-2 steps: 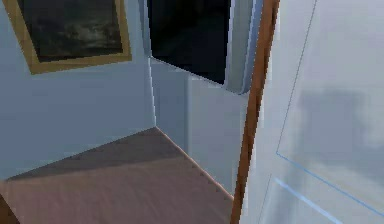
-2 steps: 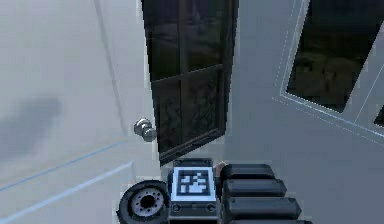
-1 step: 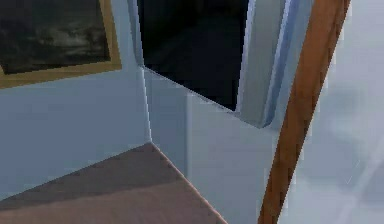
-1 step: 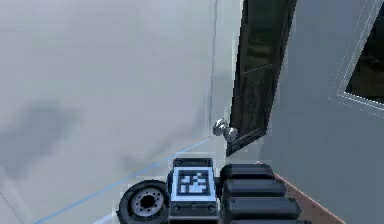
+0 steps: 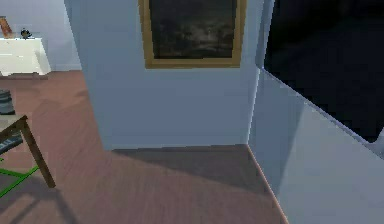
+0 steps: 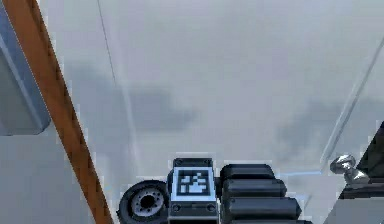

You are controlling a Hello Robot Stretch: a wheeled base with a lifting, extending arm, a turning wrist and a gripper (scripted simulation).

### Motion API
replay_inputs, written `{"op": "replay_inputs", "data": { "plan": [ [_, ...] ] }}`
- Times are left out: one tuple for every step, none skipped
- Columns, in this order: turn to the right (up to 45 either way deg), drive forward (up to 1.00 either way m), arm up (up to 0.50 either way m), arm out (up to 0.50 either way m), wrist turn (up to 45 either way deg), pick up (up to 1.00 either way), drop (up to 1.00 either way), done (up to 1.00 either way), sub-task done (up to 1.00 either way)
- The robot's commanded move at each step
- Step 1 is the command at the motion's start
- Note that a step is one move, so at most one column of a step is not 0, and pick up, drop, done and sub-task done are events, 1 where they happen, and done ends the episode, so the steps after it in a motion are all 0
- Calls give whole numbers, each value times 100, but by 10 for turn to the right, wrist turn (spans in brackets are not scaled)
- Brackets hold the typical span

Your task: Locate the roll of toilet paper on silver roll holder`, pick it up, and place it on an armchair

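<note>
The arm's dark blocks [image 6: 250, 192] sit at the arm side view's bottom edge, with a white square with black marks [image 6: 192, 183] beside them. Left of that square is a dark round wheel. The gripper's far end is not made out, so I cannot tell whether it holds anything. A small shiny silver fitting [image 6: 346, 166] stands low at that view's right, next to a dark shape [image 6: 374, 152] at the edge. A pale wall [image 6: 220, 90] lies close behind the arm.
A brown wooden strip [image 6: 55, 110] slants down the arm side view's left. Ahead, a blue-grey wall carries a gold-framed dark painting [image 5: 193, 32], with a large dark panel [image 5: 330, 55] to its right. A wooden frame with green parts [image 5: 22, 150] stands lower left, a white chest of drawers far left.
</note>
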Motion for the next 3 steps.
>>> {"op": "replay_inputs", "data": {
  "plan": [
    [0,5,0,0,0,0,0,0,0],
    [-30,0,0,0,0,0,0,0,0],
    [0,35,0,0,0,0,0,0,0]
  ]
}}
